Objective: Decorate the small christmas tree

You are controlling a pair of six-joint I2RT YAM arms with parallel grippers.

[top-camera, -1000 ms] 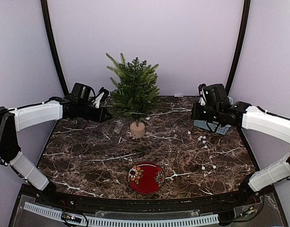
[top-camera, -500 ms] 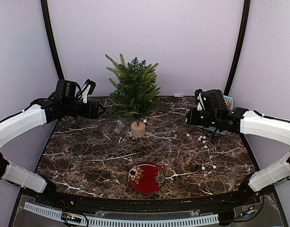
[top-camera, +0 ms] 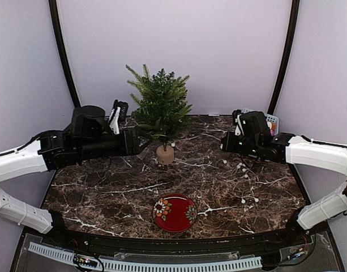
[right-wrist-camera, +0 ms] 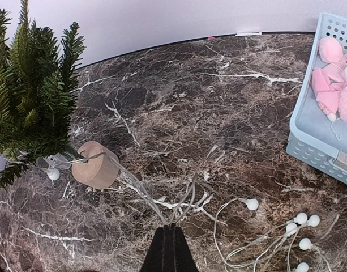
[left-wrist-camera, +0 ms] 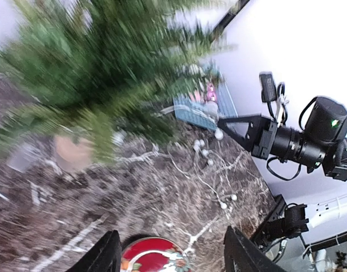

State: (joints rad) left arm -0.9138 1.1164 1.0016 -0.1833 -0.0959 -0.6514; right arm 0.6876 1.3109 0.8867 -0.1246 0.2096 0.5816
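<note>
The small christmas tree (top-camera: 161, 107) stands at the back middle of the marble table on its light-wood stump (top-camera: 164, 154). It fills the upper left of the blurred left wrist view (left-wrist-camera: 94, 62) and rises at the left of the right wrist view (right-wrist-camera: 31, 96). My left gripper (top-camera: 143, 145) is just left of the stump, open and empty (left-wrist-camera: 172, 255). A light string (top-camera: 242, 168) with white bulbs (right-wrist-camera: 300, 218) lies to the right of the tree. My right gripper (right-wrist-camera: 170, 229) is shut on its thin wire, which runs to the stump (right-wrist-camera: 94, 165).
A red flowered plate (top-camera: 174, 212) sits near the front middle, under the left gripper's view (left-wrist-camera: 153, 258). A light blue basket (right-wrist-camera: 317, 133) with pink ornaments (right-wrist-camera: 331, 73) stands at the back right (top-camera: 270, 120). Loose loops of wire lie across the right half of the table.
The left arm swung right and forward toward the tree's base, and its jaws went from shut to open. The right gripper shifted slightly left, still shut on the wire.
</note>
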